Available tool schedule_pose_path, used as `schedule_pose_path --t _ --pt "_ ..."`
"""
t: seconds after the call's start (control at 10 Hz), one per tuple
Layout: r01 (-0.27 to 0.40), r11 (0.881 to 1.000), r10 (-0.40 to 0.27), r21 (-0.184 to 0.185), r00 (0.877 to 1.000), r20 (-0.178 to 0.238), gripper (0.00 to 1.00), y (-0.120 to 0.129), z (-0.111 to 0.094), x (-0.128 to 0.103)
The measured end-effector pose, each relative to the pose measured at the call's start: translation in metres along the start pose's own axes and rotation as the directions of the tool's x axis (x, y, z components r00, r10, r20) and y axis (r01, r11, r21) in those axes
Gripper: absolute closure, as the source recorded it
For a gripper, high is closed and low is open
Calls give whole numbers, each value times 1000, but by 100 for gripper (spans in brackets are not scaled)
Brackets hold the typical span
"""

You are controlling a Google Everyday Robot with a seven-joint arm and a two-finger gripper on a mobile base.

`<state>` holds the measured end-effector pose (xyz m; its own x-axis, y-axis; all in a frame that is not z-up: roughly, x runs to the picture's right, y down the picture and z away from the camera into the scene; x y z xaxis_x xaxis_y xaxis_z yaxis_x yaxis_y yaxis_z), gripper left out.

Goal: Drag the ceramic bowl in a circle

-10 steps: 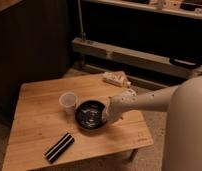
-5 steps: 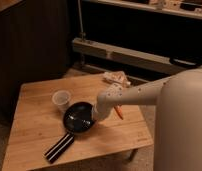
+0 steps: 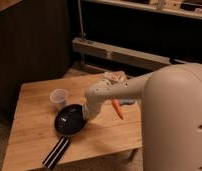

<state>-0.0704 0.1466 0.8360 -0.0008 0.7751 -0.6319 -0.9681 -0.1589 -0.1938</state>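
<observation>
In your one camera view, the ceramic bowl (image 3: 70,120) is tilted over the wooden table (image 3: 34,107). It is round, shallow and glossy dark, with a pale glint on its inside. The claw (image 3: 88,114) is down at the bowl's right rim, at the end of the white arm (image 3: 139,87) that reaches in from the bowl's right. The wrist covers the place where claw and rim meet, so you cannot tell whether the claw is clenched on the bowl or released.

Just behind the bowl and a little to its left stands a small translucent cup (image 3: 59,96), upright. You cannot tell whether it touches the bowl.

In front of the bowl, slightly left, a flat black block (image 3: 56,152) with pale stripes lies at a slant, with its near end at the table's front edge.

To the bowl's right, past the arm, an orange carrot-shaped piece (image 3: 117,108) lies on the wood.

Behind the bowl and to its right is a crumpled pale bundle (image 3: 113,77), partly hidden by the arm.

The robot's broad pale body (image 3: 176,130) fills everything further right of the bowl.
</observation>
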Motion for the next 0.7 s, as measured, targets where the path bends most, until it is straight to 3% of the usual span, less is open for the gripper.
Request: schedule_pose_path --t 0.3,0.7 --pt "-61 996 62 58 998 -14 100 -23 3 -38" --pt "-124 983 128 133 992 -23 100 -68 1 -38"
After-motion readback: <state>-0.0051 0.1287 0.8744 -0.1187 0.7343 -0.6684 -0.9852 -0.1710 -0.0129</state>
